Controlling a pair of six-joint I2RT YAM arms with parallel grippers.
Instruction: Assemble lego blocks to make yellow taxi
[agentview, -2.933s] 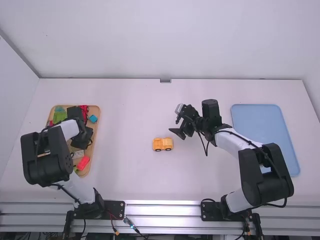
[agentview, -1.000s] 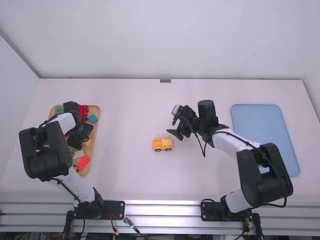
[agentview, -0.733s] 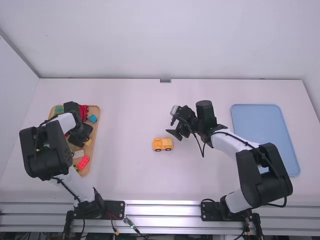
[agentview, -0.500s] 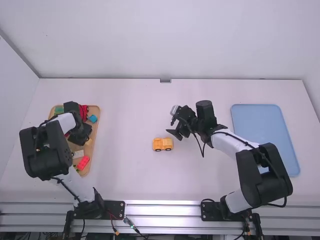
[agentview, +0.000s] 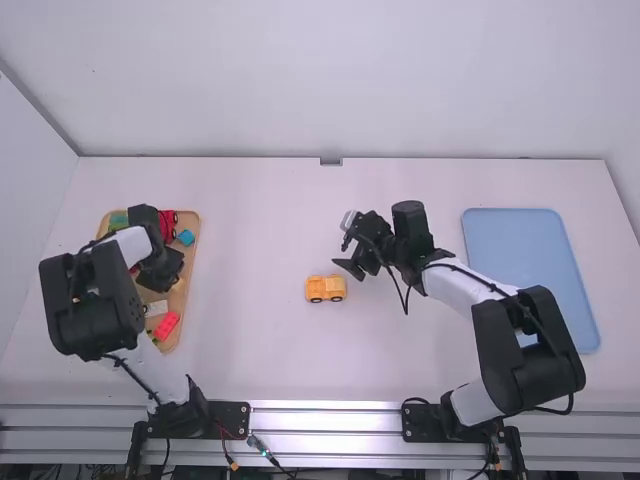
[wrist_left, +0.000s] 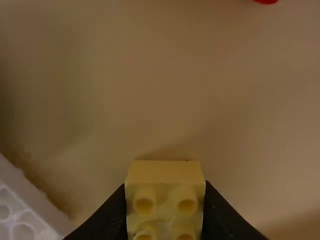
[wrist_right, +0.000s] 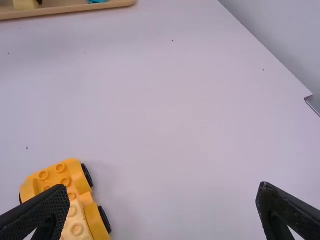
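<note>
wheeled yellow lego car (agentview: 325, 288) on table, just below frame centre, high view.
square studded yellow lego block (wrist_left: 165, 172) pinched between left gripper's (agentview: 163, 272) fingers, at the tan wooden tray (agentview: 196, 236), left of frame; right gripper (agentview: 349, 253), fingers spread and empty, near the car, up and right of it; flat blue plastic tray (agentview: 525, 260) at right of frame.

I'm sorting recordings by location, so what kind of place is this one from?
Probably a robotics lab workstation: two mounted robot arms, the left and the right, face a plain white table with a tray of toy blocks.
</note>
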